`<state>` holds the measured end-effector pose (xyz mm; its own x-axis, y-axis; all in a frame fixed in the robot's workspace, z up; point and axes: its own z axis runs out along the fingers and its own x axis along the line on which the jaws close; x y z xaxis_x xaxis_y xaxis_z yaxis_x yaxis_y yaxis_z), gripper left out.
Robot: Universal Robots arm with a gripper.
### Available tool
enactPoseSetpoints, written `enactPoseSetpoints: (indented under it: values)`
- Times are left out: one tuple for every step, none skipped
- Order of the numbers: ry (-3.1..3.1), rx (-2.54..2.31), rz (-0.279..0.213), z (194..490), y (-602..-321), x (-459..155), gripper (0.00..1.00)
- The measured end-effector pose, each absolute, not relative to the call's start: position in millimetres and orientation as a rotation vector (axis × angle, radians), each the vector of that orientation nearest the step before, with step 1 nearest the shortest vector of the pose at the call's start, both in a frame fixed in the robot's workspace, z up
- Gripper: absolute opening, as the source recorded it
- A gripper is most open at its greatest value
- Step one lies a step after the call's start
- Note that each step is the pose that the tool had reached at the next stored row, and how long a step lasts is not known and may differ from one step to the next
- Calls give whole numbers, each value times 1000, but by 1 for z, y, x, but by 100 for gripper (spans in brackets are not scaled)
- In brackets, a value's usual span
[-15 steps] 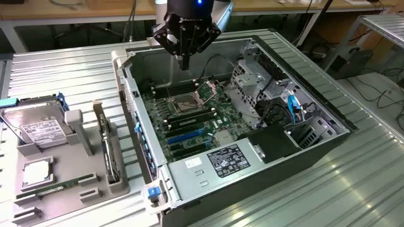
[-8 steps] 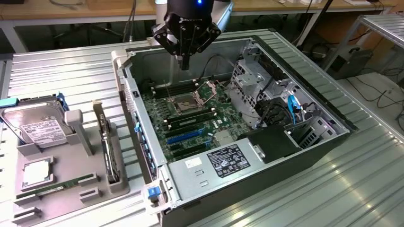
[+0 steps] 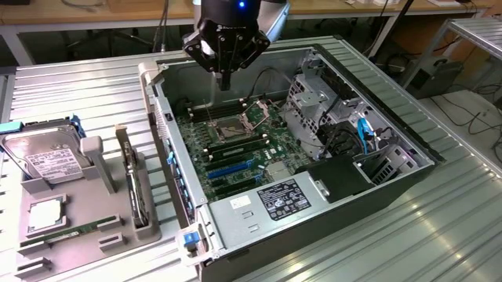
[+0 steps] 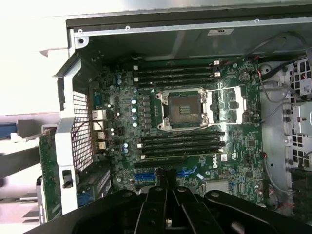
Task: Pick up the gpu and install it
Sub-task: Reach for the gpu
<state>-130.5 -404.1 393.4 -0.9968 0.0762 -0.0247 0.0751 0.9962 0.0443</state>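
Ribbed metal table [image 3: 79, 94] carries an open computer case [image 3: 353, 207] at the centre of the exterior view. Above its motherboard [image 3: 235, 147], at upper middle, hangs the tool [image 3: 225, 82], fingers pressed together and holding nothing. The gpu [image 3: 135, 183] stands on edge in a grey holder [image 3: 88, 205] at lower left, well apart from the tool.

A ribbed metal tabletop [image 3: 424, 235] spread under even light, with wooden workbenches [image 3: 117, 13] along the back and loose cables [image 3: 480, 120] on the pale floor [image 3: 451, 108] beyond.
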Motion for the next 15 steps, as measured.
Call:
enactPoseSetpoints:
  values:
    - [3112,118,68,393,-406,-134,11]
    - [3112,118,68,393,-409,-138,11]
    - [3112,118,68,393,-411,-141,11]
    - [3111,118,68,393,-413,-145,11]
    - [3111,118,68,393,-416,-149,11]
    - [3110,118,68,393,-418,-153,11]
    - [3109,118,68,393,-421,-158,11]
    - [3109,118,68,393,-423,-161,11]
    - [3108,118,68,393,-424,-165,11]
    - [3107,118,68,393,-427,-170,11]
    - [3106,118,67,393,-430,-177,11]
    - [3106,118,66,393,-432,-183,11]
    - [3105,117,64,393,-434,-188,11]
    - [3106,117,62,393,-436,-193,11]
    - [3105,117,61,392,-438,-198,11]
